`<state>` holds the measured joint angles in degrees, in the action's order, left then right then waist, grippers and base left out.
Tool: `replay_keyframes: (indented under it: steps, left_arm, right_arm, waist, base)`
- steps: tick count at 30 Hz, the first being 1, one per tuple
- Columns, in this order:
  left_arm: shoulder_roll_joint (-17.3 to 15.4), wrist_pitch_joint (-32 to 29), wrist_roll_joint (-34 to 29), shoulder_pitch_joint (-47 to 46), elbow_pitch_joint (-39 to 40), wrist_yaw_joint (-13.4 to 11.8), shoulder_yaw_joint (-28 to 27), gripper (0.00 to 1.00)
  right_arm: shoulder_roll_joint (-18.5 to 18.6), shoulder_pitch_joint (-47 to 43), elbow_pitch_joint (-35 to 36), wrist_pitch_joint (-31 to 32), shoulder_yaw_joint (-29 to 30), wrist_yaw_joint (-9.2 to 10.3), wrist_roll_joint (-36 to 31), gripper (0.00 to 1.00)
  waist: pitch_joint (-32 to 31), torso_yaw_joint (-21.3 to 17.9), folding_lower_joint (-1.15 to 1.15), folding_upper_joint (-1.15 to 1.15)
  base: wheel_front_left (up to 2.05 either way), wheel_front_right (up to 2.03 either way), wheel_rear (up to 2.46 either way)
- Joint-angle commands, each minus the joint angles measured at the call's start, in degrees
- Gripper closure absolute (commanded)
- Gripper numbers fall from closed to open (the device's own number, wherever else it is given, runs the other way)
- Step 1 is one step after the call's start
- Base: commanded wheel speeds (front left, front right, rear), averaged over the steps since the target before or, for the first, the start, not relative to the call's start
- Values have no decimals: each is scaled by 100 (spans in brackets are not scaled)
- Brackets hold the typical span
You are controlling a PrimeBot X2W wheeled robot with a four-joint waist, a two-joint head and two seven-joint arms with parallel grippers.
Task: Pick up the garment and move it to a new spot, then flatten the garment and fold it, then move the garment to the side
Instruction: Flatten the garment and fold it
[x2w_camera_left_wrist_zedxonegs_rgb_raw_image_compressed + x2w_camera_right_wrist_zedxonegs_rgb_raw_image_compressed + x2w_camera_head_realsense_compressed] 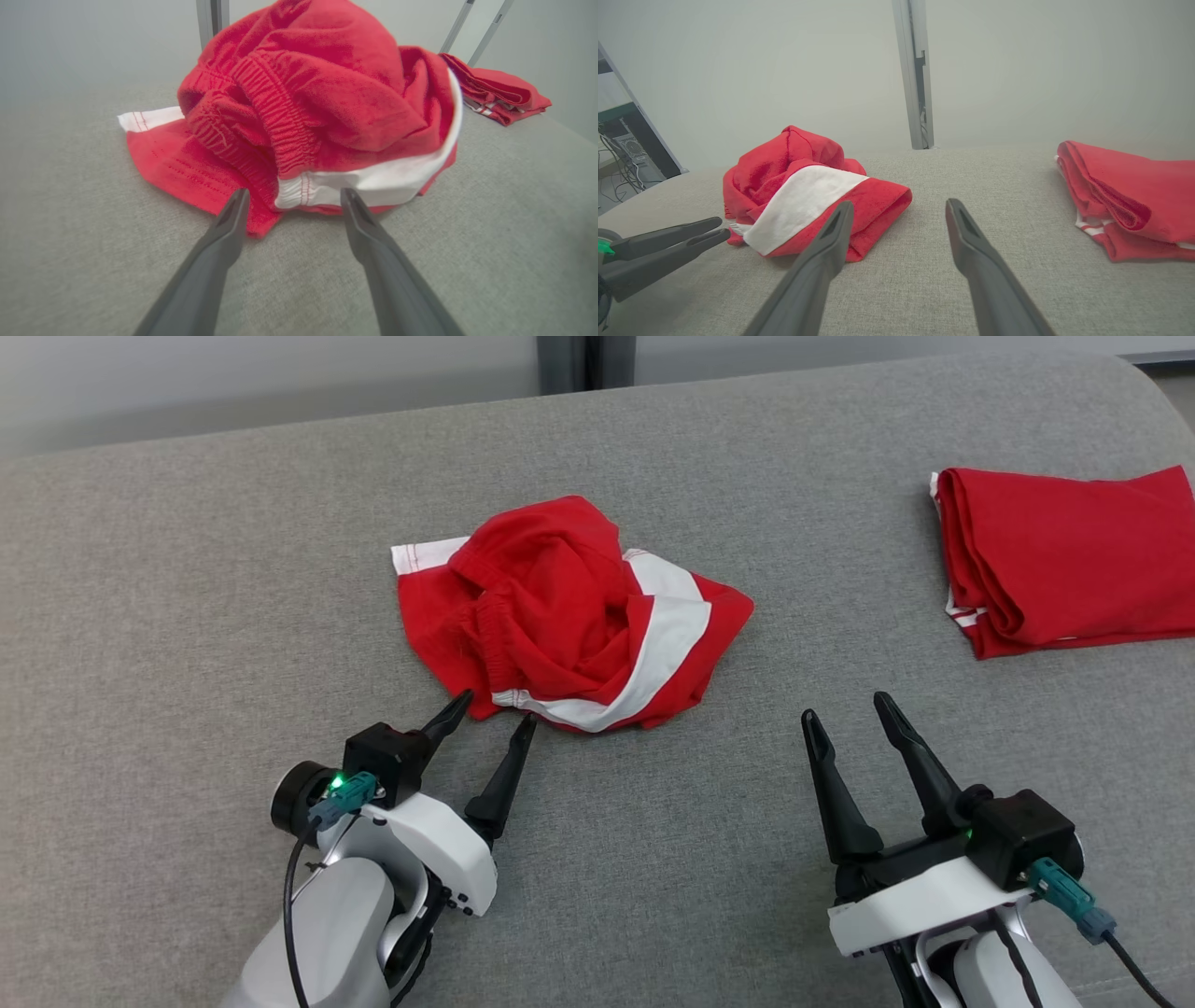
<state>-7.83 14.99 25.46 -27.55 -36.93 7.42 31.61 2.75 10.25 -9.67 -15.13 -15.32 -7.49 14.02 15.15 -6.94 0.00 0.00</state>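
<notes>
— While logging garment: where at?
— Heaped, crumpled, mid grey cushion; red w/ white band.
— L gripper?
— Right at near hem, jaws spread either side of white edge, nothing pinched; contact w/ cloth unclear.
— R gripper?
— Near, off to the right, clear of cloth, jaws spread, empty.
— Else?
— Also folded red piece far right, well apart.

No readable text, label, brand, number or sign is being displayed on any surface; nothing legible is being shown anywhere.
</notes>
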Motion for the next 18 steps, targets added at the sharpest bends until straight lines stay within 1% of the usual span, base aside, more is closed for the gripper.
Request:
replay_keyframes:
  steps: [1,7,9,10,11,12,13,14,18]
  left_arm:
    - [-52,18,85,-114,-56,10,66,0]
    - [-155,18,305,-324,-232,10,294,0]
    - [-162,18,349,-388,-292,10,327,6]
    - [-162,18,349,-388,-292,10,327,6]
    - [-162,18,354,-411,-309,10,338,17]
    - [-163,18,369,-439,-318,10,367,48]
    - [-170,18,389,-463,-327,10,392,70]
    - [-176,18,400,-492,-314,10,426,100]
    - [-220,18,500,-513,-225,11,659,100]
  right_arm:
    - [33,36,35,-8,17,-1,7,0]
    - [33,53,74,-8,40,-1,-28,0]
    - [33,76,79,-8,45,-1,-35,0]
    - [33,76,79,-8,45,-1,-35,0]
    - [33,88,84,-8,44,-1,-40,0]
    - [34,100,87,-8,43,-1,-41,0]
    - [34,107,88,-7,45,0,-46,0]
    - [33,110,87,-8,49,-1,-52,0]
    - [34,84,61,-8,69,0,-66,0]
  waist:
    - [23,-59,0,0]
    - [67,-152,0,0]
    - [89,-173,0,0]
    - [89,-173,0,0]
    - [100,-182,0,0]
    - [115,-189,0,0]
    - [126,-192,0,0]
    - [134,-193,0,0]
    - [122,-187,0,0]
  base:
    - [0,0,0]
    - [0,0,0]
    - [0,0,0]
    - [0,0,0]
    - [0,0,0]
    - [0,0,0]
    - [0,0,0]
    - [0,0,0]
    - [0,0,0]
